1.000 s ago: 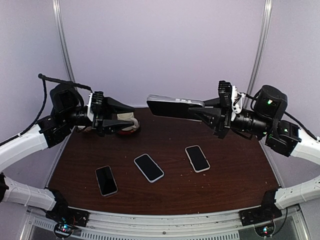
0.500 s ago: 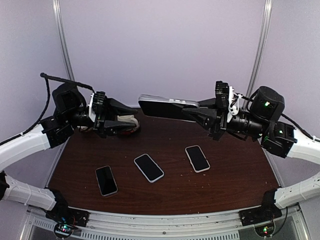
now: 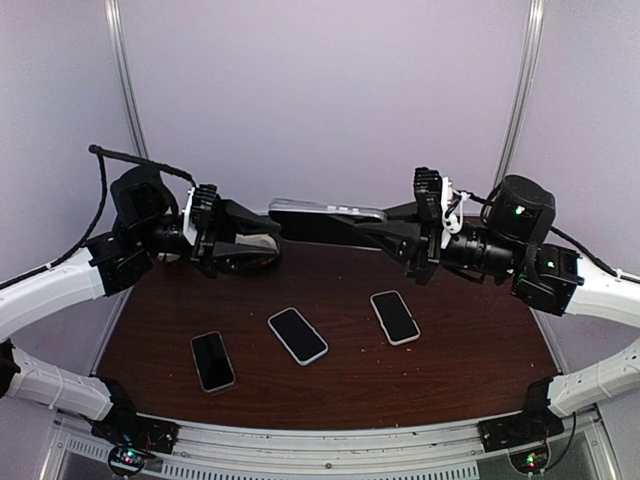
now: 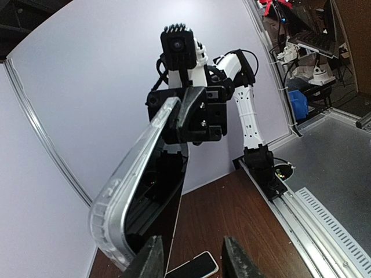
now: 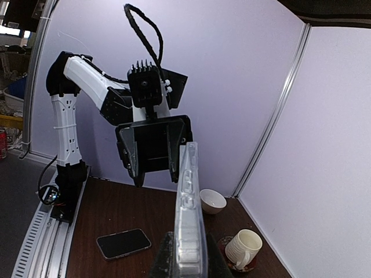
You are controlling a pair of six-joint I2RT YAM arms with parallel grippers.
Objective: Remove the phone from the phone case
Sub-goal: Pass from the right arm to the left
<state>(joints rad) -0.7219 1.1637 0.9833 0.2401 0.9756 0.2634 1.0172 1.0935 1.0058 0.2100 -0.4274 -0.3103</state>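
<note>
A black phone (image 3: 318,224) in a clear phone case (image 3: 325,209) hangs level above the back of the table. My right gripper (image 3: 372,222) is shut on its right end. In the right wrist view the phone case (image 5: 189,214) stands edge-on between my fingers (image 5: 163,258). My left gripper (image 3: 270,237) is open right at the phone's left end. Seen from the left wrist, the phone (image 4: 156,197) and its case (image 4: 116,197) loom close, the near corner beside my left finger (image 4: 152,260). The left gripper (image 4: 192,260) grips nothing.
Three loose phones lie on the brown table (image 3: 450,370): left (image 3: 212,361), middle (image 3: 297,335), right (image 3: 395,317). In the right wrist view a white bowl (image 5: 213,201) and a ribbed mug (image 5: 243,248) on a saucer stand near the back wall.
My right arm has carried the cased phone leftward towards the left gripper. The left gripper moved slightly, and the phone's end has reached its fingertips.
</note>
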